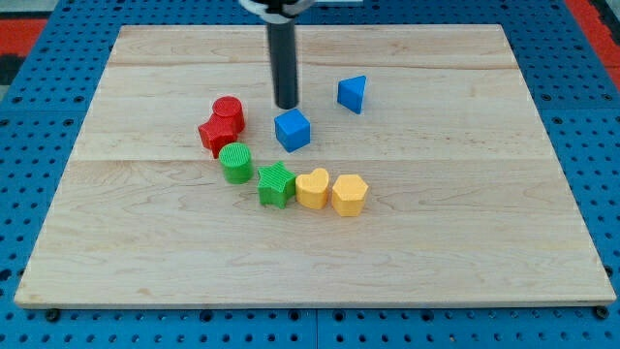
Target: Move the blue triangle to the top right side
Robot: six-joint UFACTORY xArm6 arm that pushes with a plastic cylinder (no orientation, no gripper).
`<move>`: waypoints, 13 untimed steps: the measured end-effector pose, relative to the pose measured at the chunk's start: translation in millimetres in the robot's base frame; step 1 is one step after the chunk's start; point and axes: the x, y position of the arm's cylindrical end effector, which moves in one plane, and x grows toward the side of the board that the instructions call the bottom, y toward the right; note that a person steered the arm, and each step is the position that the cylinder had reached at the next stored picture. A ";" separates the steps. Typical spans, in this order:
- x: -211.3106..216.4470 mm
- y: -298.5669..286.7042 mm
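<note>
A pale wooden board [465,242] is laid on blue pegboard [58,39]. No writing is seen. My tip [287,105], clawless and holding nothing, is placed left of the blue triangle [353,93].

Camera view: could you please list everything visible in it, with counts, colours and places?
blue triangle: one, blue, right of centre, upper half
blue cube: one, blue, centre, just below my tip
red blocks: two, red, touching, left of the blue cube
green cylinder: one, green, below the red blocks
green star: one, green, lower centre
yellow heart: one, yellow, right of the green star
yellow hexagon: one, yellow, beside the yellow heart
wooden board: one, light wood, on blue pegboard
my tip: one, dark rod, left of the blue triangle
</note>
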 end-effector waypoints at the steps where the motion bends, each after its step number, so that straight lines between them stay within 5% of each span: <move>1: -19.4 27.4; 2: -25.8 67.4; 5: 4.1 51.0; 8: -56.6 163.4; 10: -31.2 170.9; 13: -117.0 172.3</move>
